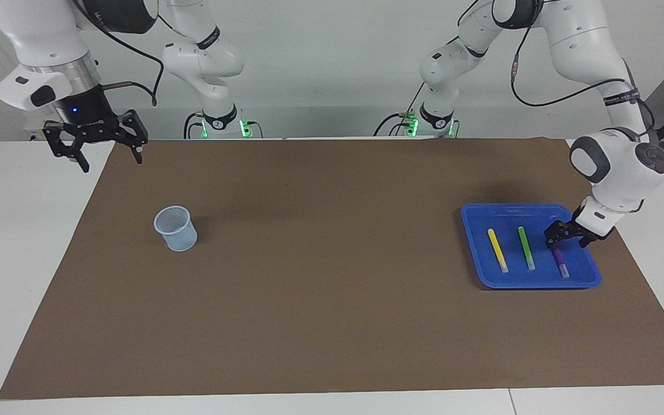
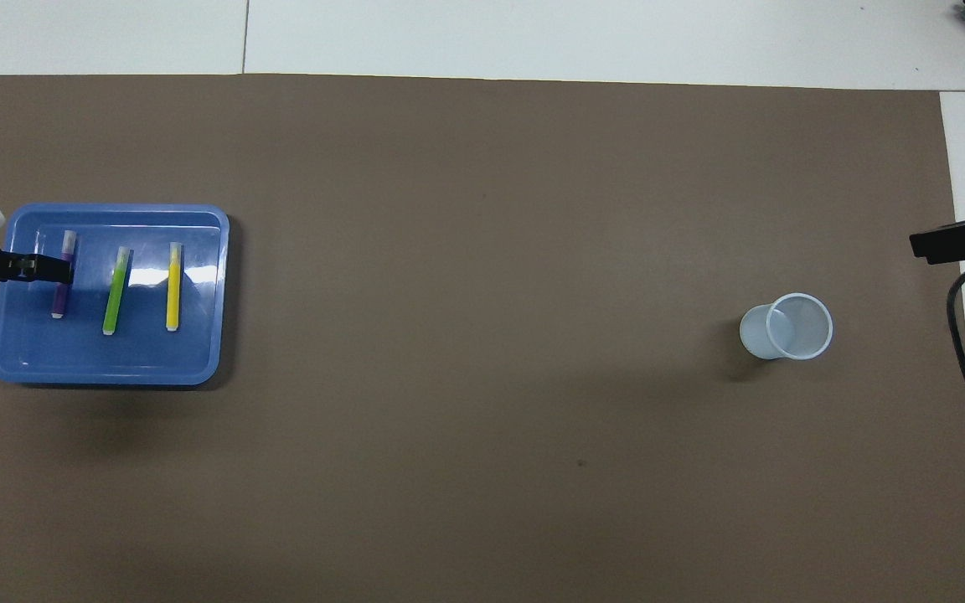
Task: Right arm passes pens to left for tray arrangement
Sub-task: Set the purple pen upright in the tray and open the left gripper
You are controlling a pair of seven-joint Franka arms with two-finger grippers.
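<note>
Pens lie side by side in the blue tray (image 1: 531, 282), which sits on the brown mat (image 1: 332, 288) toward the left arm's end of the table (image 1: 21, 230). All three rest flat on the tray floor, roughly parallel and apart from one another, their long axes running from the robots' edge of the tray toward the edge farther from them. The yellow pen (image 1: 497, 250) is the one closest to the middle of the table, the green pen (image 1: 526, 248) lies in the middle of the row, and the purple pen (image 1: 561, 262) lies closest to the left arm's edge of the tray.

The left gripper (image 1: 565, 236) hangs low over the tray, just above the middle of the purple pen. Its fingers stand open and hold nothing; the purple pen lies free on the tray beneath them. In the overhead view the gripper's black tip reaches in from the tray's edge and covers part of that pen.

The right gripper (image 1: 108, 157) waits in the air over the right arm's end of the table, by the side edge of the mat. Its fingers are spread wide and empty.

A pale-blue plastic cup (image 1: 176, 229) stands upright on the mat toward the right arm's end, well apart from the tray.
</note>
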